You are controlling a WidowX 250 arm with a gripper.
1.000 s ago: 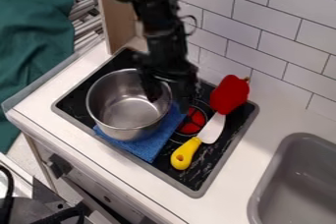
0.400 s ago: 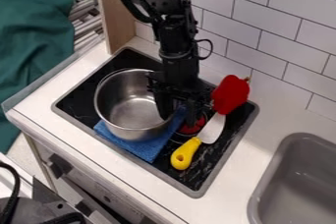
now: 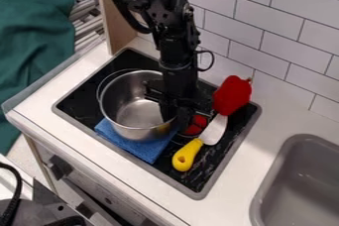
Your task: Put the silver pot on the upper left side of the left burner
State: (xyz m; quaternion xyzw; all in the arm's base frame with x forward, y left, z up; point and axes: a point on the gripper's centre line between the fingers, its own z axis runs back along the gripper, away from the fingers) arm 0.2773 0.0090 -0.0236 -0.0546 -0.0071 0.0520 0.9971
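The gripper is at the right rim of the silver pot, shut on that rim with one finger inside the pot and the other outside. The pot stands upright over the left part of the black stove, the left burner's thin ring showing around its upper left side. Below the pot's lower edge a blue cloth shows; whether they touch there, I cannot tell. The rest of the left burner is hidden beneath pot and cloth.
Right of the gripper lie a red pepper and a knife with a yellow handle, its blade pointing toward the pepper. A grey sink is at the lower right. A tiled wall rises behind the stove.
The gripper has come down at the pot's right rim and its fingers have closed in on it. The pot has shifted right.
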